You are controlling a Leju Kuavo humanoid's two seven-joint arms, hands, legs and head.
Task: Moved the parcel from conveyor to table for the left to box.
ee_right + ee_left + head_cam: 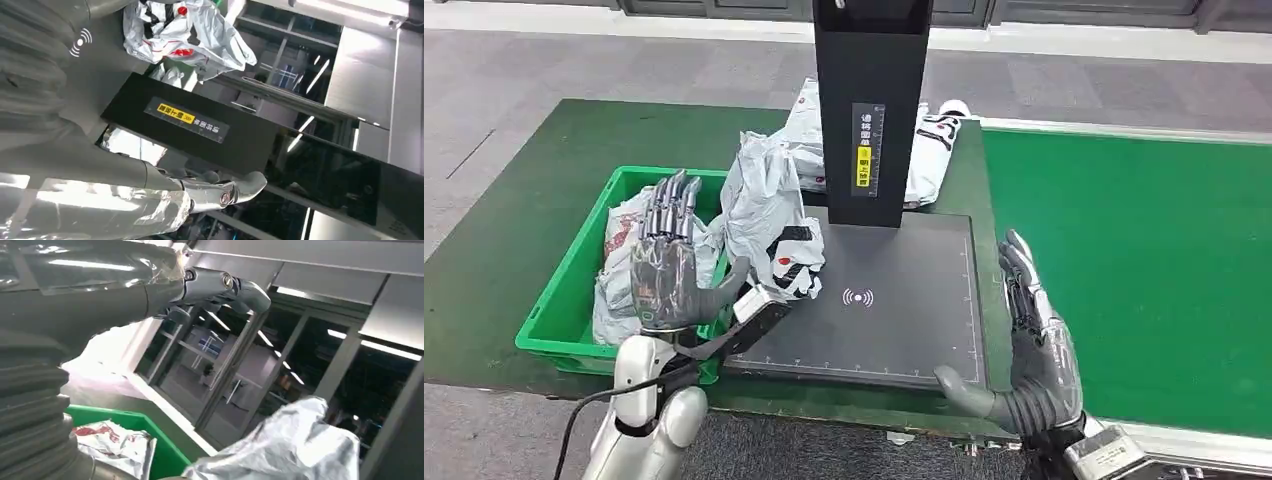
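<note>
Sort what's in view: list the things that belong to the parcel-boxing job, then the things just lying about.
Job:
parcel on the scanner pad's left edge
green box, bags already in it
left hand, beside the parcel
right hand, open at the pad's right edge
conveyor

Lying about:
scanner pad
black post
parcels behind the post
</note>
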